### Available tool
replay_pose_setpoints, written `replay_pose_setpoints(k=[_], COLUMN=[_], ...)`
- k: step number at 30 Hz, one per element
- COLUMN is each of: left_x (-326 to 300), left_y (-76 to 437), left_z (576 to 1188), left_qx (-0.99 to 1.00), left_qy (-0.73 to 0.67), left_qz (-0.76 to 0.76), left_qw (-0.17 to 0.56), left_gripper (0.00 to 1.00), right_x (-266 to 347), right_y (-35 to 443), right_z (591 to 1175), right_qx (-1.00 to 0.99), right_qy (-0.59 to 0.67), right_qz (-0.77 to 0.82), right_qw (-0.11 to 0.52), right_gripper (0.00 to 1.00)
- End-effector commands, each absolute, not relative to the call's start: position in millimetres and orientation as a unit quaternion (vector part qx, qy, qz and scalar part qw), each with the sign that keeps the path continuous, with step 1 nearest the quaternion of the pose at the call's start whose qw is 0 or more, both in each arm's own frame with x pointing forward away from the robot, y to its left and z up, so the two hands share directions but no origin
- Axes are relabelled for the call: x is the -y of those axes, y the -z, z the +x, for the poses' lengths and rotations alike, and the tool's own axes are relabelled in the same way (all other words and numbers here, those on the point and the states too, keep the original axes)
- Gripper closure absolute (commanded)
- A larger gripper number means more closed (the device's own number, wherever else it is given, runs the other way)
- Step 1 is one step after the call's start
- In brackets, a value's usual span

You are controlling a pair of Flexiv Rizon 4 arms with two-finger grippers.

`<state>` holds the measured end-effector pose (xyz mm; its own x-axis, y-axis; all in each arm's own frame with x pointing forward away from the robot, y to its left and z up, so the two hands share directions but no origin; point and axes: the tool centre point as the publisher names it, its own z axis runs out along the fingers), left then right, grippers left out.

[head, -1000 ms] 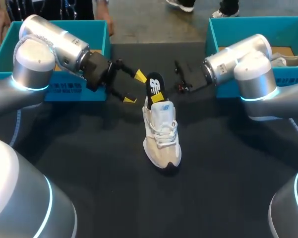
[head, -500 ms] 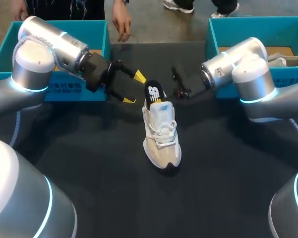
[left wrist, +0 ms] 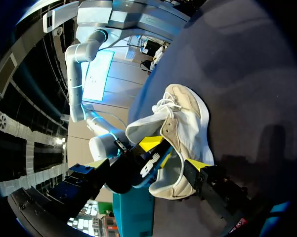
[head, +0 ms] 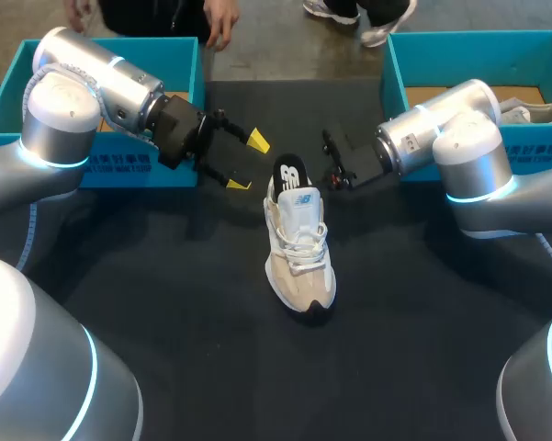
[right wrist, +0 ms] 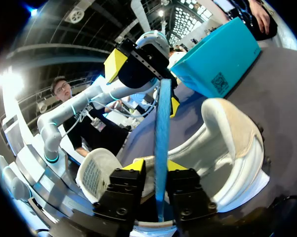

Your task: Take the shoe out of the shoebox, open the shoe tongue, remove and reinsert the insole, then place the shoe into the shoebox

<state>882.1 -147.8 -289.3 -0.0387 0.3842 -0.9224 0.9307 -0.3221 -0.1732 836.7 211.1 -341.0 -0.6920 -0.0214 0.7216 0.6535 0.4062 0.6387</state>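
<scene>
A white and beige shoe stands upright mid-table, toe toward me. A black insole with a white logo sticks up out of its heel opening. My right gripper is just right of the insole; in its wrist view the insole stands edge-on between the slightly parted fingers of the right gripper, with a gap showing on one side. My left gripper hangs wide open left of the heel, holding nothing. From its wrist, the shoe lies ahead of the left gripper.
A teal shoebox stands at the back left behind my left arm. A second teal box at the back right holds another shoe. Dark table surface lies bare in front of the shoe.
The insole has sunk lower into the shoe. My right gripper's fingers have parted and it has drawn slightly back to the right. The left arm has kept still.
</scene>
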Motion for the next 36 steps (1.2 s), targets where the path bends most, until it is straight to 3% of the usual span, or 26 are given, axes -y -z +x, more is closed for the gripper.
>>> replay_pose_setpoints(k=[1, 14, 19, 36], left_x=[147.6, 143.9, 143.0, 146.5], left_y=[289.3, 286.1, 285.3, 286.2], left_z=[882.7, 879.3, 879.4, 879.7], left_qx=[-0.514, -0.513, -0.513, -0.514], left_qy=[0.504, 0.502, 0.501, 0.504], left_qz=[0.639, 0.641, 0.642, 0.639], left_qw=[0.271, 0.271, 0.27, 0.269], left_gripper=[0.0, 0.0, 0.0, 0.0], right_x=[-211.9, -209.5, -208.8, -214.5], right_y=[331.7, 324.3, 331.9, 348.5], right_z=[839.7, 858.6, 859.2, 839.4], right_qx=[0.775, 0.784, 0.787, 0.785], right_qy=[0.502, 0.5, 0.487, 0.45], right_qz=[-0.204, -0.195, -0.197, -0.189], right_qw=[0.325, 0.311, 0.323, 0.381], right_gripper=[0.66, 0.72, 1.0, 1.0])
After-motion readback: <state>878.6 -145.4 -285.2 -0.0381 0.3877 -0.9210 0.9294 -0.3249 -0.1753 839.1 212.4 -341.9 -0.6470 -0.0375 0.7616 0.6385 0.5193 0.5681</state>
